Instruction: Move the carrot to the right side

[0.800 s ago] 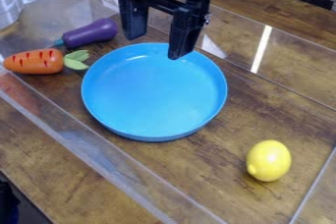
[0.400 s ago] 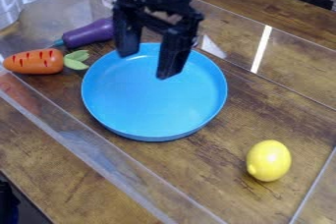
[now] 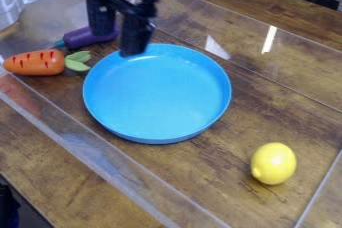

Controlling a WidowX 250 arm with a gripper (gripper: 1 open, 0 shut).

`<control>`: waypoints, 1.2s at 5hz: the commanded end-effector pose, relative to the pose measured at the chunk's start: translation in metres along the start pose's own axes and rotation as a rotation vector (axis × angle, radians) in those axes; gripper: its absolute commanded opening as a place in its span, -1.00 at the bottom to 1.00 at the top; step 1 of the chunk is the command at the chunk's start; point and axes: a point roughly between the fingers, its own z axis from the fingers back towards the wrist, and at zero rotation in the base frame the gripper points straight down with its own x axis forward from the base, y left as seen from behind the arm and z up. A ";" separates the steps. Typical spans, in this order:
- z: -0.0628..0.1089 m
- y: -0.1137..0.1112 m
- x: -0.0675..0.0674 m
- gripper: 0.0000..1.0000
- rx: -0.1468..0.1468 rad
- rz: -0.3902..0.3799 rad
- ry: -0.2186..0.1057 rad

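The carrot (image 3: pixel 38 63) is orange with a light green leafy top and lies on the wooden table at the far left. My gripper (image 3: pixel 118 38) hangs to its right, above the left rim of the blue plate (image 3: pixel 158 92). The black fingers (image 3: pixel 134 34) point down and stand apart with nothing between them. A gap of table separates the gripper from the carrot.
A purple eggplant (image 3: pixel 83 36) lies just behind the carrot, partly hidden by my gripper. A yellow lemon (image 3: pixel 274 162) sits at the front right. Glossy transparent walls stand on the wooden table (image 3: pixel 80 152).
My gripper has moved left from above the plate's far rim toward the carrot and eggplant, staying open. Nothing else has moved.
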 end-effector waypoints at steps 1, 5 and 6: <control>0.019 0.041 -0.003 1.00 0.045 -0.083 -0.042; -0.028 0.097 -0.017 1.00 0.115 -0.254 -0.032; -0.036 0.110 -0.020 1.00 0.128 -0.316 -0.033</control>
